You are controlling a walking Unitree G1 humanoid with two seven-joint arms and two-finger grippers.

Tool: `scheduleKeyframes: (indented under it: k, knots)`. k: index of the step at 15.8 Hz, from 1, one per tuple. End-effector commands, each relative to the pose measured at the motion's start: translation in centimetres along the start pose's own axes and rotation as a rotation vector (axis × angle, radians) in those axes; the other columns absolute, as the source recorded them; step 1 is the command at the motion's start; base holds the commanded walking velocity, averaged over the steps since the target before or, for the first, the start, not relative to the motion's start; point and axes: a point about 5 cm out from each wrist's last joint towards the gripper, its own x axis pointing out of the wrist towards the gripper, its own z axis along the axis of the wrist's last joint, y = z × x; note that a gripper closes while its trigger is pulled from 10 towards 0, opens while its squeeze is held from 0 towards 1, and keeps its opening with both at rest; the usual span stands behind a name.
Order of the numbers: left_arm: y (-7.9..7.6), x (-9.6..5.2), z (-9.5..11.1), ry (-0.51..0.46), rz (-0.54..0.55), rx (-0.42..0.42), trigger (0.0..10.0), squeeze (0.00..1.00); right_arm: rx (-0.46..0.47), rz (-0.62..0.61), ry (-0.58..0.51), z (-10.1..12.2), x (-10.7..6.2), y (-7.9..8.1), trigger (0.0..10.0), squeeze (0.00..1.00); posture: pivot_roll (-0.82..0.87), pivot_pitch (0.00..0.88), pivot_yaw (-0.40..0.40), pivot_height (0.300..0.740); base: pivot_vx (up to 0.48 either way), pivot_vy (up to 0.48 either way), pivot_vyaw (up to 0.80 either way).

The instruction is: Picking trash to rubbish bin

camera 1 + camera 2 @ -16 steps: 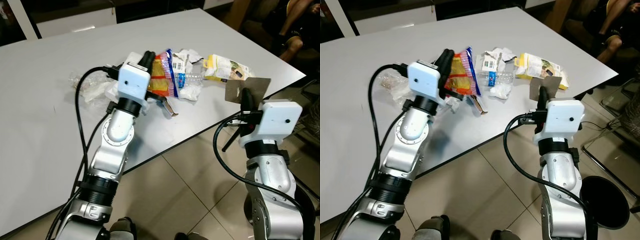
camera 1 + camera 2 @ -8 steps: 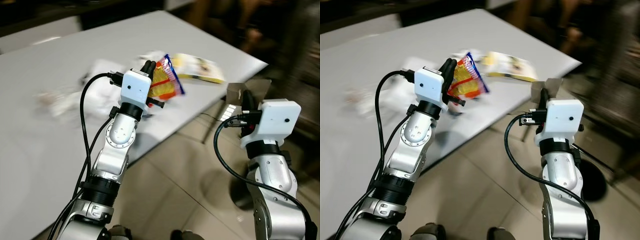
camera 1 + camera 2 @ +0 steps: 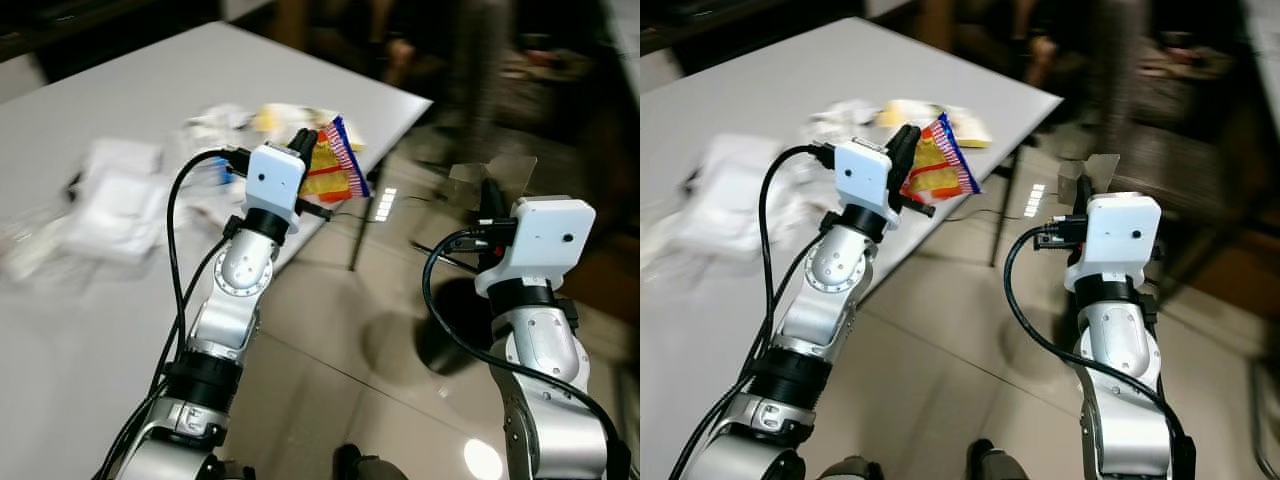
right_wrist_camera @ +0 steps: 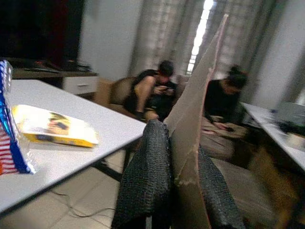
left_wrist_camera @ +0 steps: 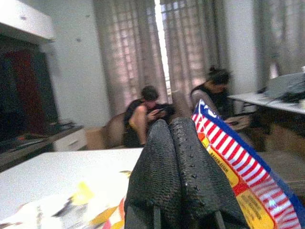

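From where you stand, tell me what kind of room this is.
Probably a living or common room in a home: curtained windows, people seated on a sofa, and a white table strewn with trash above a tiled floor.

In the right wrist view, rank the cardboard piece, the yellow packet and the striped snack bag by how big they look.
1. cardboard piece, largest, though it sits right at the lens in the right gripper.
2. yellow packet on the table.
3. striped snack bag, cut off at the picture's edge, so its rank is unsure.
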Motion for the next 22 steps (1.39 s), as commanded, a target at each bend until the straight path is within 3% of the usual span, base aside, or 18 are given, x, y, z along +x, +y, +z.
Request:
scheduleKeyframes:
  k: [1,18,22]
  knots:
    - [-0.7,0.6,0.4,-0.014,-0.035,-0.010,10.0,0.00,-0.007,-0.020,-0.012,0.5,0.0,-0.2,10.0,0.00,0.09,0.079,-0.041,0.740,0.000,0.000,-0.73]
    - [-1.5,0.2,0.0,0.010,-0.109,-0.038,10.0,0.00,0.005,-0.008,0.002,0.3,-0.2,0.2,10.0,0.00,0.09,0.099,-0.038,0.740,0.000,0.000,-0.74]
    - [-1.7,0.2,0.0,0.007,-0.142,-0.039,10.0,0.00,0.011,-0.001,-0.010,0.5,-0.1,0.4,10.0,0.00,0.09,0.098,-0.037,0.740,0.000,0.000,0.00]
